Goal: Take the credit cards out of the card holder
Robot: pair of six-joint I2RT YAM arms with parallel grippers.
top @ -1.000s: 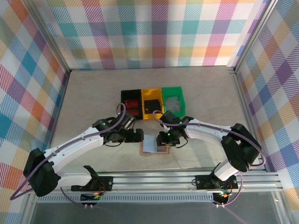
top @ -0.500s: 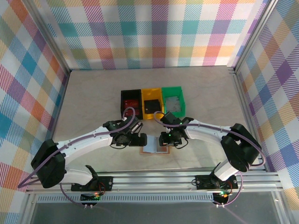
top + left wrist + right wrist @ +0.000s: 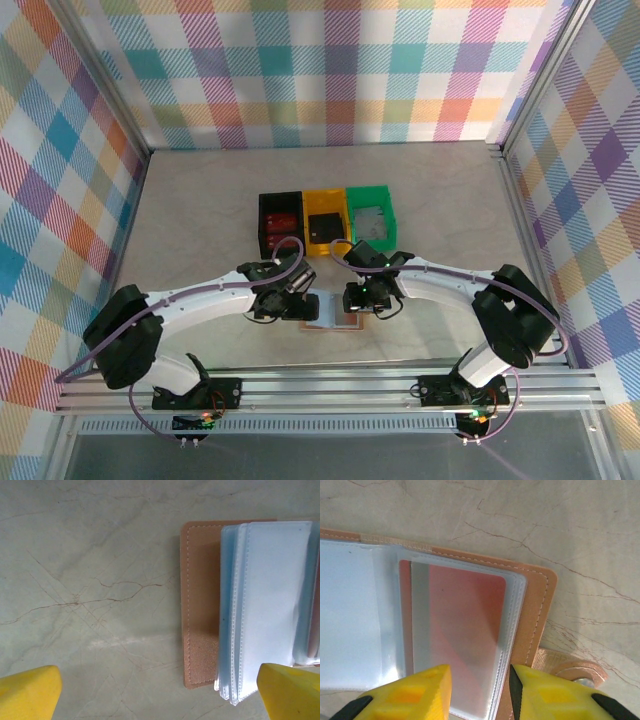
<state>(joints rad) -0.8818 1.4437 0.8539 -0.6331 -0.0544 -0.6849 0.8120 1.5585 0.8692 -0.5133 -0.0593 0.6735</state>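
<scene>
The card holder (image 3: pixel 331 320) lies spread open on the table, tan leather (image 3: pixel 200 605) with pale blue sleeves (image 3: pixel 272 600). One sleeve holds a red credit card (image 3: pixel 465 620). My right gripper (image 3: pixel 480 695) hovers over that sleeve's near end with its yellow fingers (image 3: pixel 415 695) partly apart, the sleeve lying flat in the gap. The snap tab (image 3: pixel 575 672) sticks out to the right. My left gripper (image 3: pixel 160 695) is wide open at the holder's left edge, and its right finger (image 3: pixel 292 692) sits over the corner of the blue sleeves. In the top view both grippers (image 3: pixel 300 305) (image 3: pixel 356 300) flank the holder.
Black (image 3: pixel 280 222), yellow (image 3: pixel 325 222) and green (image 3: pixel 371 218) bins stand in a row just behind the holder, each with a card inside. The aluminium rail (image 3: pixel 340 385) runs along the near edge. Bare marbled table lies to the left and right.
My left arm has swung right, bringing its open gripper up to the card holder's left edge. The right gripper has shifted slightly right, and the holder has stayed in place.
</scene>
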